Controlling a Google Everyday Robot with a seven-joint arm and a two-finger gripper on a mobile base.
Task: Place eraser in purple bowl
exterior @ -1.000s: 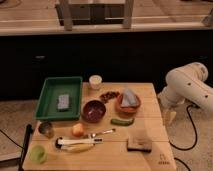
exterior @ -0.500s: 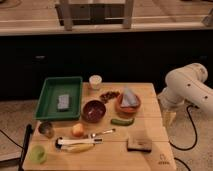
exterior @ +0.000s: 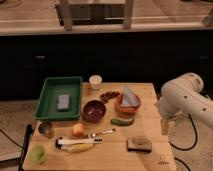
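Observation:
The eraser point(exterior: 139, 144), a flat tan block on a dark base, lies near the front right of the wooden table point(exterior: 150, 107). The purple bowl point(exterior: 94, 110), maroon and glossy inside, sits near the table's middle, left of and beyond the eraser. My white arm point(exterior: 186, 97) hangs at the table's right edge. The gripper point(exterior: 166, 125) points down beside that edge, right of and slightly beyond the eraser, apart from it.
An orange bowl with blue-grey cloth point(exterior: 128, 102) sits right of the purple bowl. A green tray point(exterior: 73, 88) holds a grey block point(exterior: 63, 101). Also on the table: white cup point(exterior: 95, 81), green pickle point(exterior: 121, 121), orange fruit point(exterior: 77, 130), banana point(exterior: 77, 146), metal cup point(exterior: 46, 129), green cup point(exterior: 37, 154).

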